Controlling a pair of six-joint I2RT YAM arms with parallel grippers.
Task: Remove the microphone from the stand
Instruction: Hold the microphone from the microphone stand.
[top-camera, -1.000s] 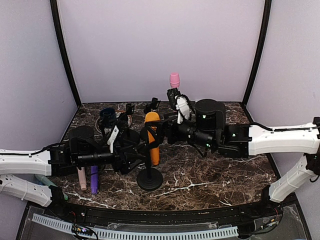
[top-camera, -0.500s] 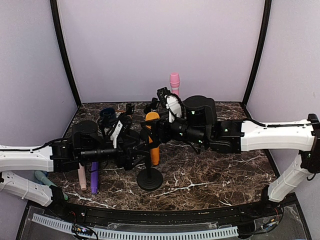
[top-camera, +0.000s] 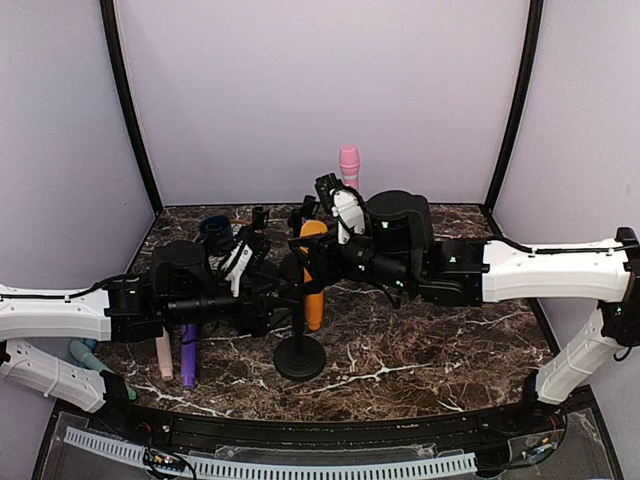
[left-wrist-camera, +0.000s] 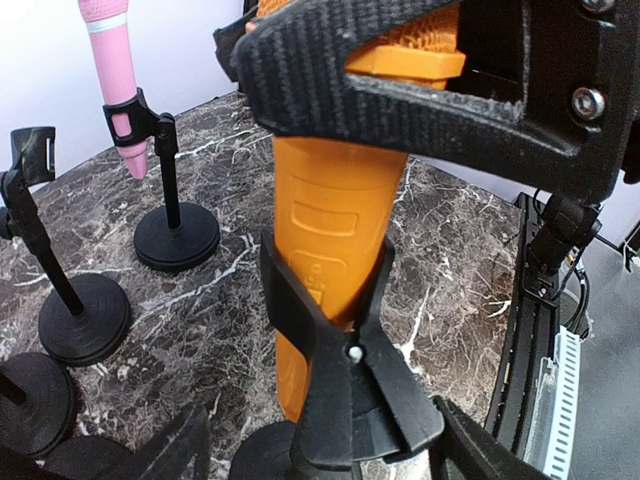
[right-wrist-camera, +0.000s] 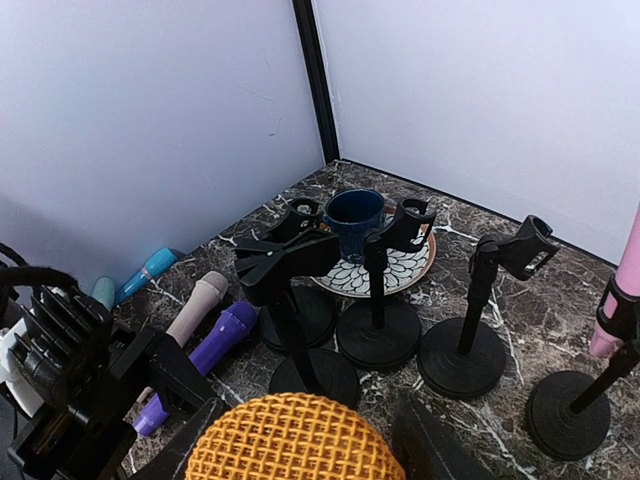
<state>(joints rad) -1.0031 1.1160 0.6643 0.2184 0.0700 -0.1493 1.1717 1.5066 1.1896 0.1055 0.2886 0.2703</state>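
The orange microphone (top-camera: 312, 292) stands upright in the black clip (left-wrist-camera: 340, 365) of its stand, whose round base (top-camera: 299, 358) rests on the marble table. My right gripper (top-camera: 320, 238) comes in from the right and is shut on the microphone's mesh head (right-wrist-camera: 290, 440), with a ribbed finger pad (left-wrist-camera: 400, 90) pressed across it. My left gripper (top-camera: 278, 302) reaches in from the left, open. One of its fingers (left-wrist-camera: 485, 450) is close beside the clip's lower end, and the other stands well clear on the far side of the post.
Several empty black stands (right-wrist-camera: 378, 330) crowd behind, around a blue cup (right-wrist-camera: 355, 215) on a patterned plate (right-wrist-camera: 415, 275). A pink microphone (top-camera: 348, 160) stands clipped at the back. Purple (top-camera: 188, 360), beige (top-camera: 164, 358) and teal (right-wrist-camera: 145, 270) microphones lie at the left.
My right gripper has moved left onto the microphone's head and closed on it; the head has shifted slightly right. My left gripper has slid right around the stand and narrowed a little.
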